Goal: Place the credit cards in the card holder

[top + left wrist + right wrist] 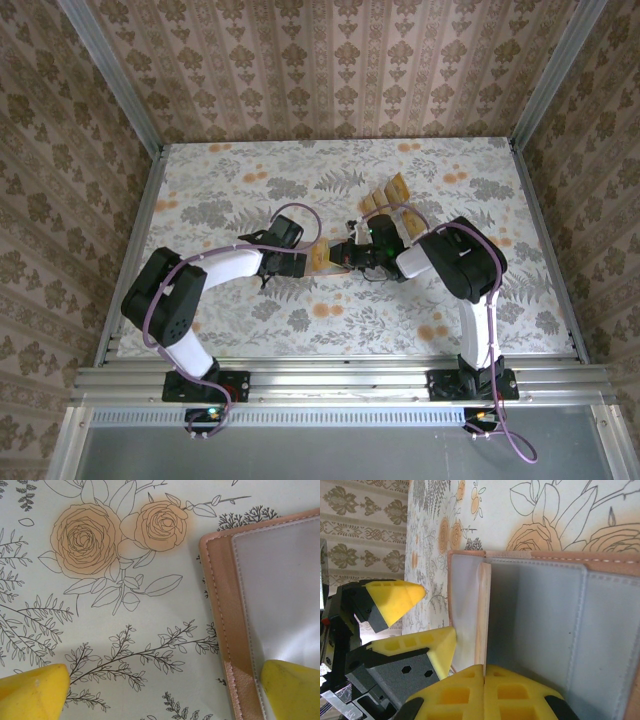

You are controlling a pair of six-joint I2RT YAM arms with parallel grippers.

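Observation:
The card holder (540,625) lies open on the table, pink rim around a greyish inner face; it is also in the top view (319,257) and the left wrist view (280,600). My right gripper (484,672) is shut on a tan credit card (482,610), held edge-on and upright over the holder's inner face near its left pocket. My left gripper (165,695) is open, one yellow fingertip (292,687) resting on the holder's inner face and the other (30,690) on the tablecloth. From above, the two grippers (303,262) (350,256) meet at the holder.
More tan cards (388,198) stand fanned in a clear stand behind the right gripper. The left gripper's fingers (395,597) sit close to the held card's left. Flowered tablecloth (250,180) all round, metal rails at the table edges.

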